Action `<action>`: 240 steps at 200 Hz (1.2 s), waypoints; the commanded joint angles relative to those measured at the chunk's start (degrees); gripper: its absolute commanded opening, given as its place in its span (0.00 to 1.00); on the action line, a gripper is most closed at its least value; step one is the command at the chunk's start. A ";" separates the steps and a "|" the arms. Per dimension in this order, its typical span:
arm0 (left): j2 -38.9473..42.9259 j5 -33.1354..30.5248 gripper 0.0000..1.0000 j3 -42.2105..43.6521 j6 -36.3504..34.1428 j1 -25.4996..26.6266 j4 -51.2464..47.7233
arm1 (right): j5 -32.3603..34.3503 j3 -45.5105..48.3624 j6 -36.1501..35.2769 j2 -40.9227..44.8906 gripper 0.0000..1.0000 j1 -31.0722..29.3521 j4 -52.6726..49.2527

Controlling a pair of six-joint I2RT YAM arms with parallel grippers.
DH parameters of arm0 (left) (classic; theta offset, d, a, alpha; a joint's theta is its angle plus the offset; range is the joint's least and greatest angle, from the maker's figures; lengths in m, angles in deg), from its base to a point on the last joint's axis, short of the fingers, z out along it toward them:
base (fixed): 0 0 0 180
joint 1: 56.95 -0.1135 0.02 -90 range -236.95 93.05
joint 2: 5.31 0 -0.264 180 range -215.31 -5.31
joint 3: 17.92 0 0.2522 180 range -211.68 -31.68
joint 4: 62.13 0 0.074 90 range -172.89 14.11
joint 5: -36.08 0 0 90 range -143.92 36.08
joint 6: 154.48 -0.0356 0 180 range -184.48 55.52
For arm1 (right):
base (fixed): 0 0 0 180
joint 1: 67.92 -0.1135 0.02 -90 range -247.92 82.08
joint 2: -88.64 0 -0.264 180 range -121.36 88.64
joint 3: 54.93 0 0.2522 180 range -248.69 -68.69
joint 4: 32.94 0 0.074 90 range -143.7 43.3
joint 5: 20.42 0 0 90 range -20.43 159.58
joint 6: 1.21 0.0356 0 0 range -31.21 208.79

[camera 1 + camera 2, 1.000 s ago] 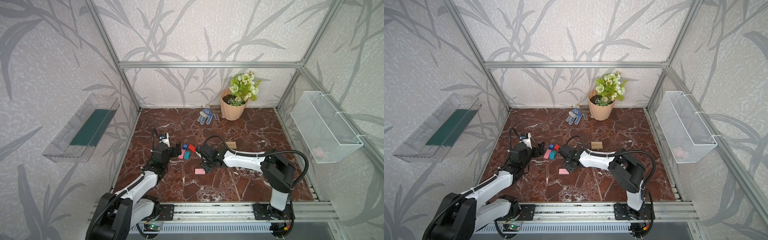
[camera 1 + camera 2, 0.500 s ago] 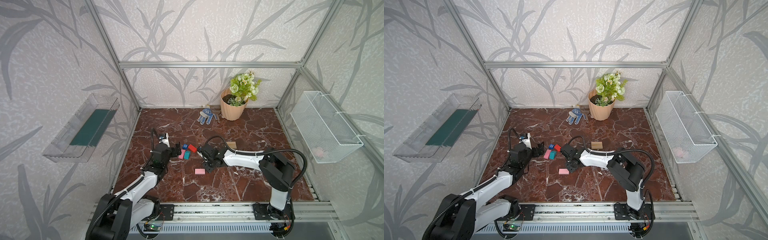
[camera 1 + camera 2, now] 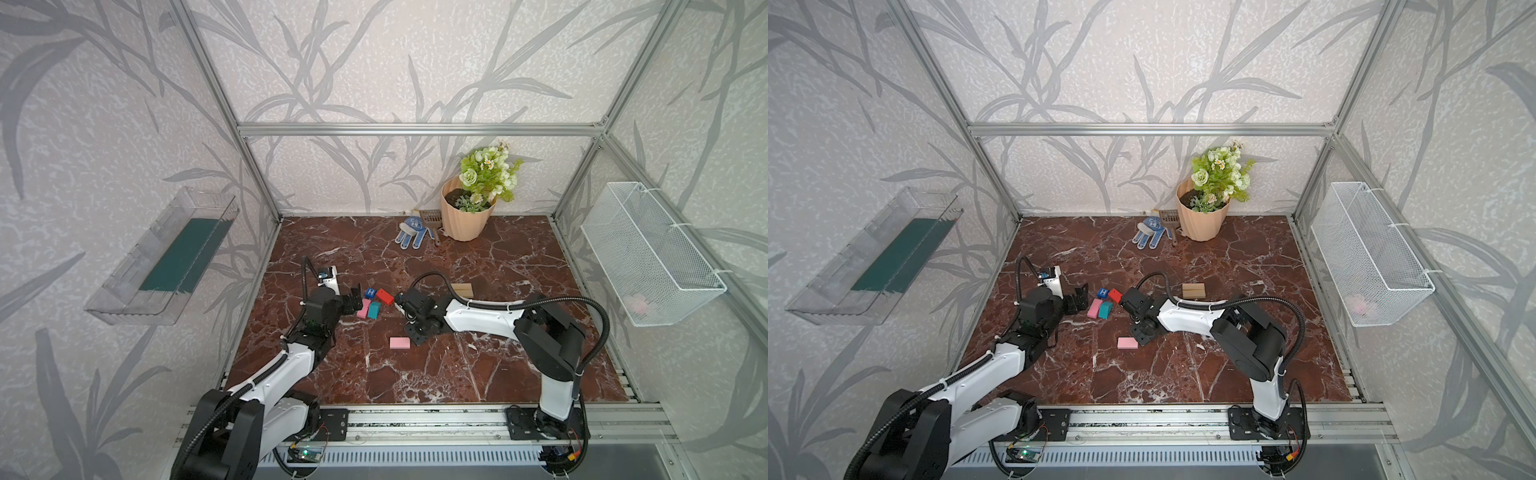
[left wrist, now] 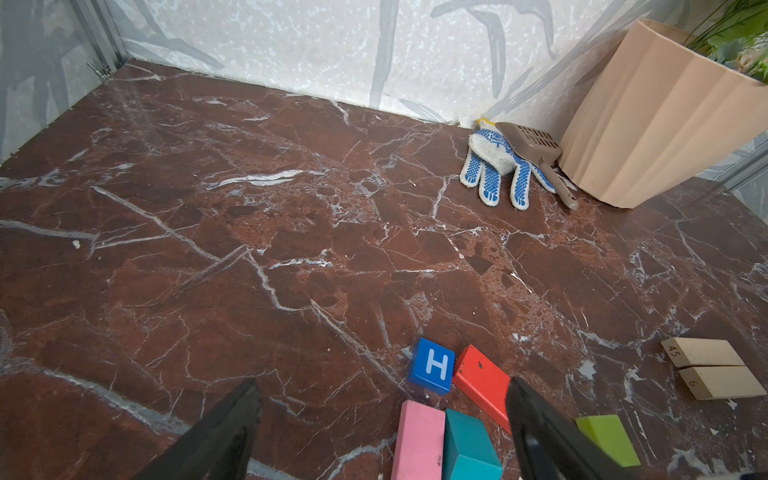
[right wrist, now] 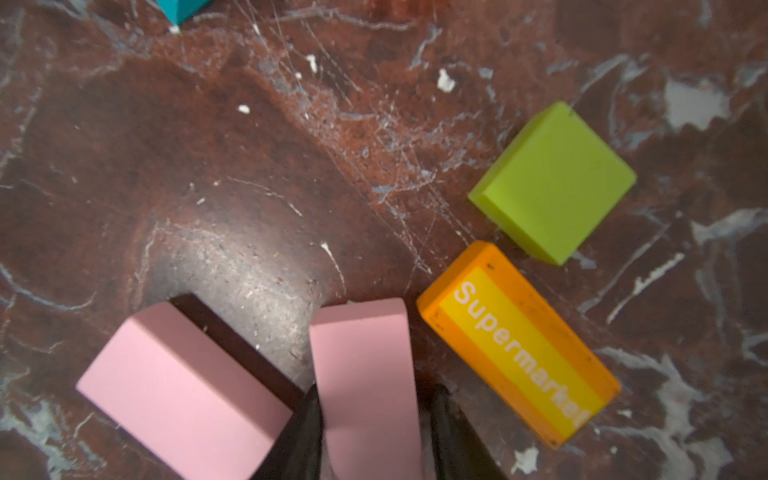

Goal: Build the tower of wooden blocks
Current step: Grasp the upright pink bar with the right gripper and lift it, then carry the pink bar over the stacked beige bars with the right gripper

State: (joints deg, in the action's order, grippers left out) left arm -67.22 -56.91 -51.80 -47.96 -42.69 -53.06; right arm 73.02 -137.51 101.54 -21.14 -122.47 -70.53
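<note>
Matte painted wood blocks [image 3: 374, 309], crisp-edged, lying in small groups midway across glossy veined marble top [image 3: 415, 386]. Small blue H cube [image 4: 432, 365] touching red wedge [image 4: 482, 382]; pink slab [image 4: 417, 440] flush against teal block [image 4: 469, 449]; two numbered tan bars [image 4: 702, 352] side by side, apart from the rest. Fingers of left gripper [image 4: 382, 386] spread wide just beside pink slab, gripping nothing. Fingers of right gripper [image 5: 378, 390] narrow around rectangular pink block [image 5: 361, 340]; true pinch or not, cannot tell. Close by: flat pink block [image 5: 178, 390], orange "Supermarket" bar [image 5: 519, 349], lime green block [image 5: 557, 183]. Well back: ribbed peach pot [image 3: 463, 220], dotted knit glove [image 3: 411, 235].
</note>
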 commanded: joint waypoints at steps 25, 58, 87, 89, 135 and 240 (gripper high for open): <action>1.14 -0.52 0.93 1.04 -0.57 0.39 1.52 | 1.14 0.03 0.95 -0.41 0.35 -0.56 -1.99; 1.83 -0.84 0.93 1.43 -0.52 0.43 1.56 | 0.86 0.60 1.56 2.71 0.27 -0.65 -2.58; 1.87 -0.45 0.92 1.51 -0.58 0.47 1.60 | 2.73 3.60 2.09 7.34 0.23 -0.56 -0.43; 1.92 -0.45 0.92 1.56 -0.58 0.45 1.65 | 2.67 3.82 2.14 7.68 0.23 -0.56 -0.25; 2.67 0.64 0.92 2.07 -0.86 0.68 2.09 | 3.99 7.05 4.07 15.82 0.20 0.47 0.73; 3.52 -0.27 0.92 2.58 -0.86 0.98 2.21 | 13.32 16.97 12.64 28.24 0.11 18.06 -0.27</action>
State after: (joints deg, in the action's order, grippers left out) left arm -64.73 -56.86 -49.94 -48.01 -41.99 -51.84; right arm 81.94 -121.86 111.60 4.41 -106.21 -69.46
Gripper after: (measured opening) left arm 0.924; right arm 0.324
